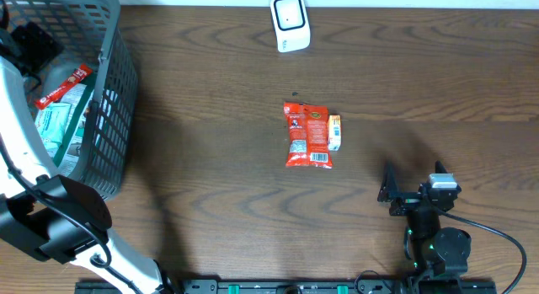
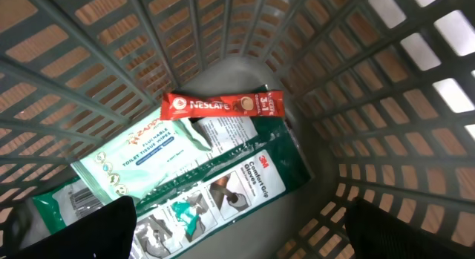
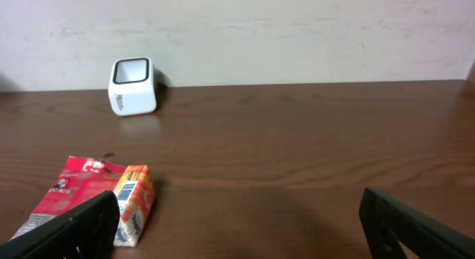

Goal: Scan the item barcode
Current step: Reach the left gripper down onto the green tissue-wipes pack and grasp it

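Basket (image 2: 245,70): we see left gripper (image 2: 239,214) inside, jaws spread wide, empty.
Surface (image 3: 297,155): we see right gripper (image 3: 237,205) well above, jaws spread wide, empty.

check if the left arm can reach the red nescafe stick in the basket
Probably yes. The left tool hangs open inside the basket, right above the Nescafe stick, which lies on top of the other packets with nothing covering it.
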